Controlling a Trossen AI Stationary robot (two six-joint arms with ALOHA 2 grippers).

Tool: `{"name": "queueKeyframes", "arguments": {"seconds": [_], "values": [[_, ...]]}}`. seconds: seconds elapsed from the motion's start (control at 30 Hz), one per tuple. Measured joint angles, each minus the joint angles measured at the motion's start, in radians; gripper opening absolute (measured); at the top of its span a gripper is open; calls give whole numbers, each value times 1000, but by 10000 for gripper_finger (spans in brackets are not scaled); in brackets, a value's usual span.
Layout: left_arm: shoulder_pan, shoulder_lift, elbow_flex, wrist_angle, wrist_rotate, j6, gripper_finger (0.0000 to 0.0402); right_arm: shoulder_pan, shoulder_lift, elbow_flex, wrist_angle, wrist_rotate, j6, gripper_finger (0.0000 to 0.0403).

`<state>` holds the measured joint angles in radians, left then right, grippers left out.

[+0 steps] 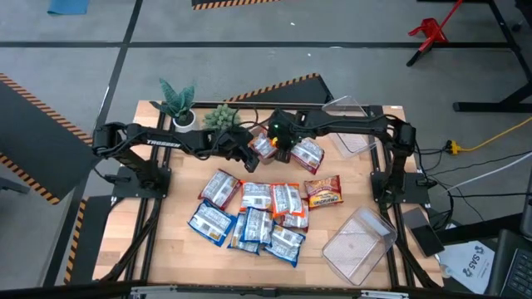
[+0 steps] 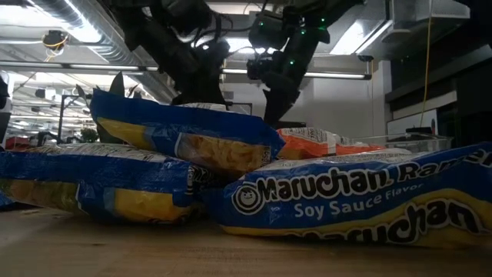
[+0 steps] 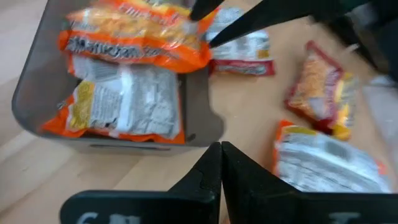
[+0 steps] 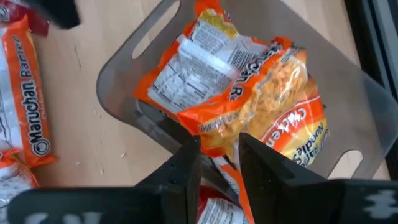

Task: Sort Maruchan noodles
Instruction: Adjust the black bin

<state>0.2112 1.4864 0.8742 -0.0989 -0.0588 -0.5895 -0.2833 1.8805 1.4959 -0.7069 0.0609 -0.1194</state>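
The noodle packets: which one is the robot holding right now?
The orange packet over the clear bin, pinched by the right gripper; the others lie loose on the table or already in the bin.

The table (image 1: 179, 249) is pale wood with a light grain. The Maruchan noodles (image 1: 253, 218) heaped near its front edge are mostly blue-and-white packets (image 2: 361, 198) with yellow patches and white lettering outlined in dark blue. An orange packet (image 4: 249, 106) with white panels of black print lies in a clear grey-tinted bin (image 4: 155, 74). A red-brown packet (image 1: 322, 192) lies toward the right edge. Both arms are black, and two potted plants (image 1: 177, 104) at the back edge are green in white pots.
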Motion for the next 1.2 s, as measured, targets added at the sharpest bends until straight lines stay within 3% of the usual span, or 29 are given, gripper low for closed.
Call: {"name": "queueKeyframes", "arguments": {"seconds": [0.37, 0.5, 0.7, 0.87, 0.97, 1.07, 1.2], "values": [[3, 98, 0, 3, -11, 23, 1, 0, -13, -1, -11, 9, -2, 96], [32, 114, 0, -3, -65, 35, 1, 0, -13, -1, -15, 25, -1, 96], [108, 114, 0, 6, -207, 49, 1, -11, -13, -1, -13, 140, 2, 96], [179, 114, 0, 26, -216, 51, 1, -56, -13, -1, -15, 140, 32, 96], [206, 112, 0, 41, -201, 68, 1, -89, -13, -1, -23, 106, 39, 96], [215, 99, 0, 71, -117, 60, 1, -130, -13, -1, -27, 68, 37, 96], [184, 75, 0, 131, -20, 43, 1, -189, -13, -1, -25, 100, 45, 96]]}}
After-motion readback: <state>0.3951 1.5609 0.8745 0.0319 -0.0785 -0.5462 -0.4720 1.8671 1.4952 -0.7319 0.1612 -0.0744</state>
